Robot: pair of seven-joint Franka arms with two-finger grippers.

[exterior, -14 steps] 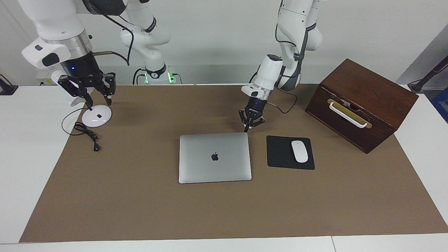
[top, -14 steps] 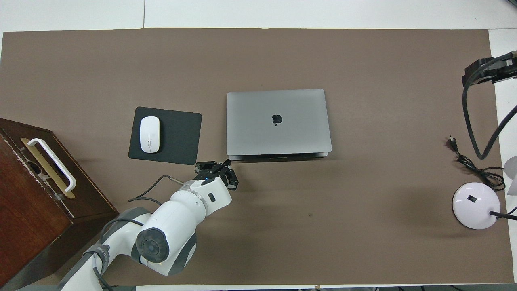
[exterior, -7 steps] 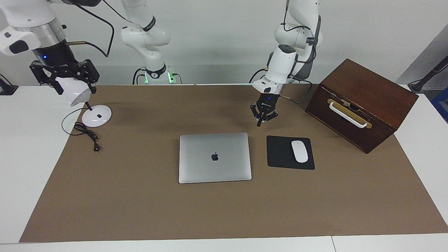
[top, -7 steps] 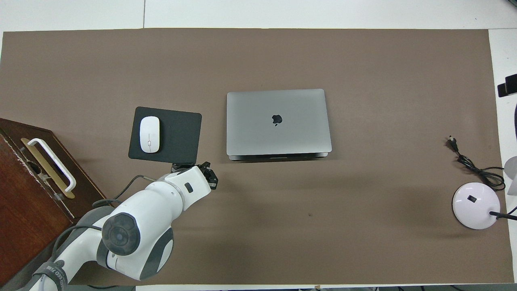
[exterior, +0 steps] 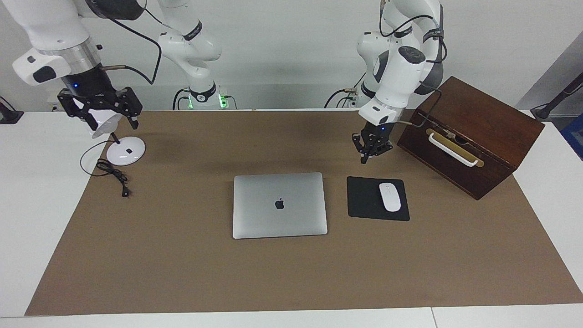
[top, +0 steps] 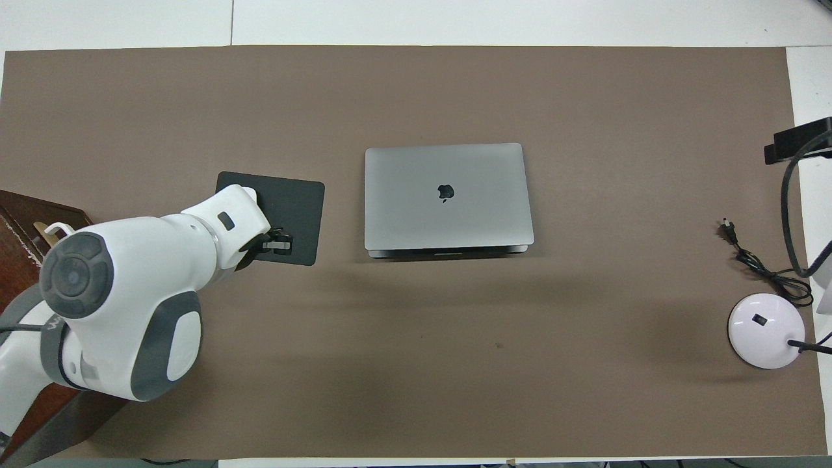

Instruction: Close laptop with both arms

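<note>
Bystanders on the brown desk mat

A flat black mouse pad (exterior: 370, 198) carries a white oval mouse (exterior: 390, 197); a dark wooden box (exterior: 469, 134) with a white handle (exterior: 452, 150) sits toward the left arm's end, while a white round-based lamp (exterior: 125, 151) and its coiled black cord (exterior: 111, 172) lie toward the right arm's end of the white desk (exterior: 32, 191).

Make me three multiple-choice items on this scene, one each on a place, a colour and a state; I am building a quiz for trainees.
1. Where is the mouse pad?
A. on the box
B. beside the laptop
C. under the lamp

2. What colour is the mouse?
A. white
B. red
C. black

3. How is the laptop?
A. open
B. standing on edge
C. closed flat

Key: 1 B, it lies beside the laptop toward the left arm's end; 2 A, white on the black pad; 3 C, the lid lies flat, logo up.
</note>
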